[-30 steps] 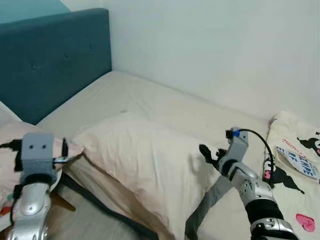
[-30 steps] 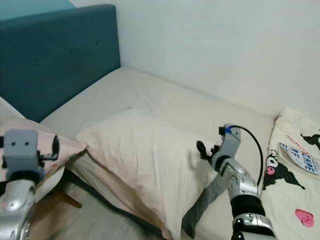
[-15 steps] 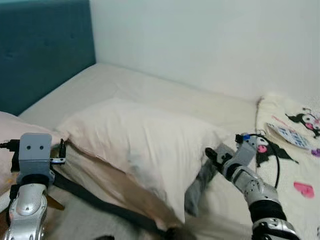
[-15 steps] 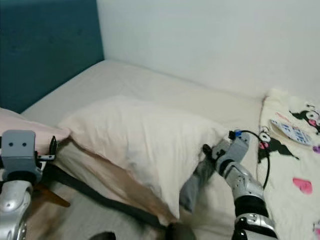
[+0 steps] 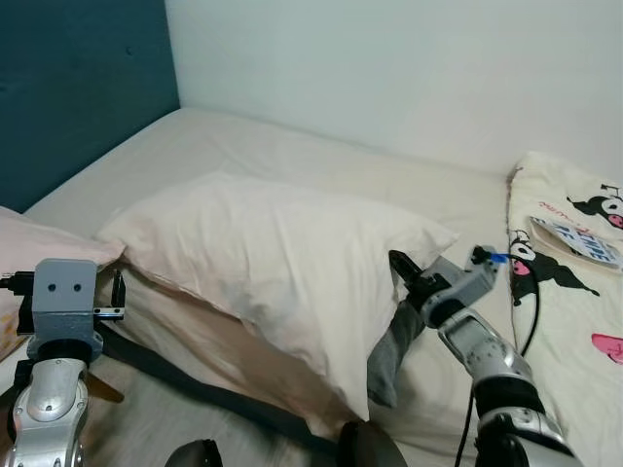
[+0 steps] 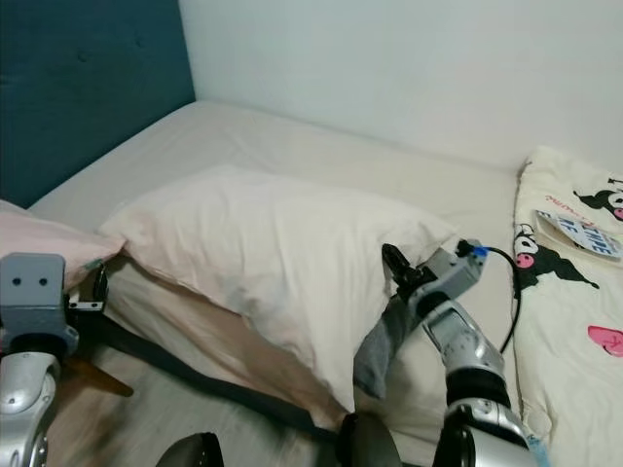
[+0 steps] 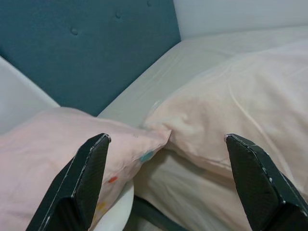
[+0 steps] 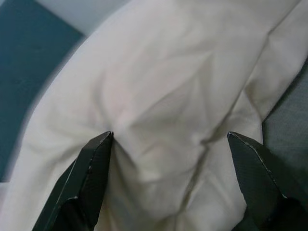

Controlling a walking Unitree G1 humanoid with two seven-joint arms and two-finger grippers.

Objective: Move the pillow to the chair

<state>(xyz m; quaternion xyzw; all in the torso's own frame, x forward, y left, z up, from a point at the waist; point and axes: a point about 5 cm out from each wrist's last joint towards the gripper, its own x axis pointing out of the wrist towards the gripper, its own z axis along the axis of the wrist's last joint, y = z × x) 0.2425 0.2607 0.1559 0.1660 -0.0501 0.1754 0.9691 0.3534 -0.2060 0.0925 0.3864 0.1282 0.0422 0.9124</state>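
1. While the cream pillow lies across the middle of the bed, the right pincer sits at its 3 o'clock edge, right up against the fabric.
2. In the right wrist view both black fingers are spread wide with the pillow's creased cloth between them, so it's released and not clamping anything as far as I can see.
3. The left pincer is over at the pillow's 9 o'clock corner, just beside it. In the left wrist view its fingers are also spread wide, with the pillow corner ahead of them but apart from them.
4. A pink pillow with small coloured spots sits at 9 o'clock of the cream one, their corners touching.
5. A grey strip of cloth lies on top of the bed under the pillow's 4 o'clock corner, just below the right pincer.
6. A teal headboard stands at 10 o'clock, with a white wall along 12 o'clock.
7. A cartoon-print blanket lies at 3 o'clock, well apart from the pillow.
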